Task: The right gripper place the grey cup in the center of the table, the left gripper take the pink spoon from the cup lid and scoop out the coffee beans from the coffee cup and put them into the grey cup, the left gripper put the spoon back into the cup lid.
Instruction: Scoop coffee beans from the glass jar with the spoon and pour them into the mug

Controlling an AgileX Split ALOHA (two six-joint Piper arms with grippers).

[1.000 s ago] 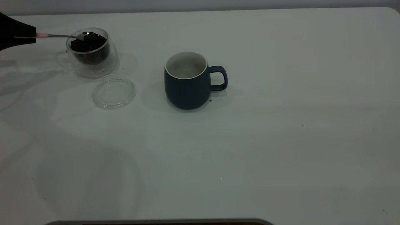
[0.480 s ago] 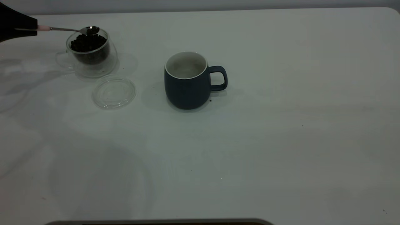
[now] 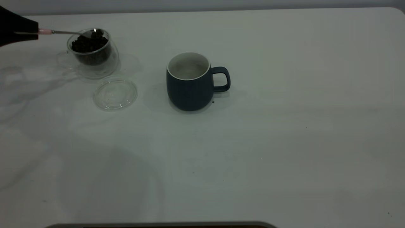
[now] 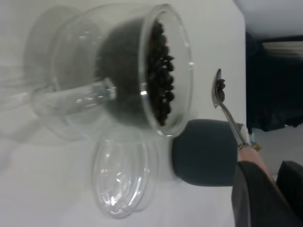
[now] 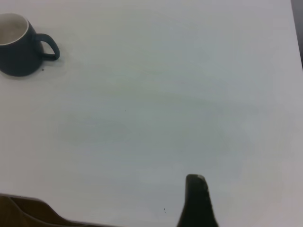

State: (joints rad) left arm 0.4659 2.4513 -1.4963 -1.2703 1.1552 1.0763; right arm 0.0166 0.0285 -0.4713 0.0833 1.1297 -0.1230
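Observation:
At the table's far left, my left gripper [image 3: 33,30] is shut on the pink spoon [image 3: 68,32] by its handle. The spoon lies level, its bowl over the far rim of the coffee cup [image 3: 92,55], which holds the coffee beans [image 3: 88,44]. In the left wrist view the spoon [image 4: 220,92] carries a few beans beside the cup's mouth [image 4: 163,71], and my left gripper [image 4: 262,172] holds its handle. The cup lid [image 3: 115,94] lies bare in front of the coffee cup. The grey cup [image 3: 190,83] stands upright near the table's middle, handle to the right. My right gripper [image 5: 196,194] hangs over bare table, far from the grey cup [image 5: 19,45].
The white table [image 3: 284,142] stretches wide to the right and in front of the grey cup. A tiny dark speck [image 3: 213,102] lies by the mug's base. A dark edge [image 3: 158,225] runs along the near side.
The spoon's bowl came up out of the beans, then shifted slightly right toward the cup's far rim, carrying a few beans. The grey cup and lid stayed put.

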